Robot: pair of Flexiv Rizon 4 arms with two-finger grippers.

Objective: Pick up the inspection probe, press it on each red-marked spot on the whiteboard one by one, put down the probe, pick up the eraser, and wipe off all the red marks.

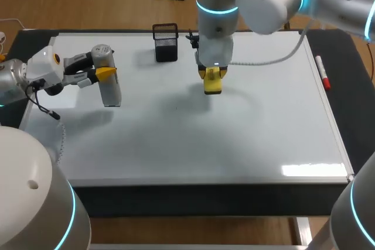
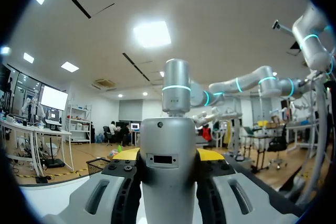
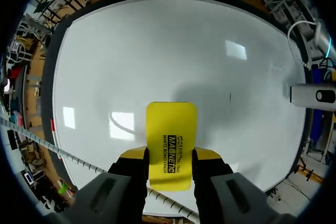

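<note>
Yellow eraser (image 1: 212, 84) is what the right gripper (image 3: 170, 155) has, squeezed tight between its two fingers, one finger on each long side. The right arm comes in from the far right corner and bends down, so the gripper points straight at the whiteboard (image 1: 234, 144). The eraser hangs over the far middle part of the board, with its flat face toward the board. It is held above the board, not touching it. Over on the left side, the left gripper (image 2: 168, 155) reaches in sideways, high over the board, and grips the grey probe (image 1: 109, 86) around its middle. Both yellow tips press on the probe from two sides. The probe stands almost upright, with its round cap on top and its low end well above the board. The two grippers are well apart from each other. A black mesh cup (image 1: 166, 42) stands on the far edge of the board, between the probe and the eraser. A red pen (image 1: 323, 73) lies along the right edge of the board, far from both grippers.
</note>
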